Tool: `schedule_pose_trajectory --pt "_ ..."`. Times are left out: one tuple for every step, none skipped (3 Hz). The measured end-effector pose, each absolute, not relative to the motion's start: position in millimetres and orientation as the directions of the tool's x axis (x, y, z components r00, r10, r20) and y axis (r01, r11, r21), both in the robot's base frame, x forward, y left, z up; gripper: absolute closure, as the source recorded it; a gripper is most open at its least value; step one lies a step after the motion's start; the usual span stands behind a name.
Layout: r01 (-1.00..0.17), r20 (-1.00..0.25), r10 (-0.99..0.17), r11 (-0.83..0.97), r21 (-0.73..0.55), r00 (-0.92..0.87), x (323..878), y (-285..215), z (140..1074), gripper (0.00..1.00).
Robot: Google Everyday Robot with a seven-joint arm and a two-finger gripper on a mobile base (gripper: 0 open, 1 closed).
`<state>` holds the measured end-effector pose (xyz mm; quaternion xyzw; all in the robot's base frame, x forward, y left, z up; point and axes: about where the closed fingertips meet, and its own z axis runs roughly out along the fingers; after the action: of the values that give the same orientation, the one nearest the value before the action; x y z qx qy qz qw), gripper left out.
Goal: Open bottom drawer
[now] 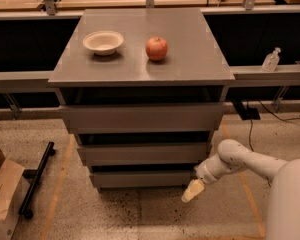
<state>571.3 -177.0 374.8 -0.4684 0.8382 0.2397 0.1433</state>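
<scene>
Warm, rather dim indoor light falls from above. The desk [190, 59] top is brighter than the drawer fronts, with a soft sheen just in front of the apple [156, 48]. The apple and the bowl [103, 41] cast short shadows toward the viewer. The gaps above the drawer fronts are near black, and the bottom drawer [142, 179] sits in shade. The tool [192, 190], low by that drawer's right end, shows pale yellow against the speckled floor [140, 214].
</scene>
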Motion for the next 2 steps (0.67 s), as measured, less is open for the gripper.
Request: schedule_pose_trajectory --pt "-0.859 -0.482 -0.712 0.448 0.247 -0.510 587.8 -172.0 351.4 0.00" --pt "-0.860 -0.529 -0.683 0.456 0.229 -0.503 605.9 -170.7 332.0 0.00"
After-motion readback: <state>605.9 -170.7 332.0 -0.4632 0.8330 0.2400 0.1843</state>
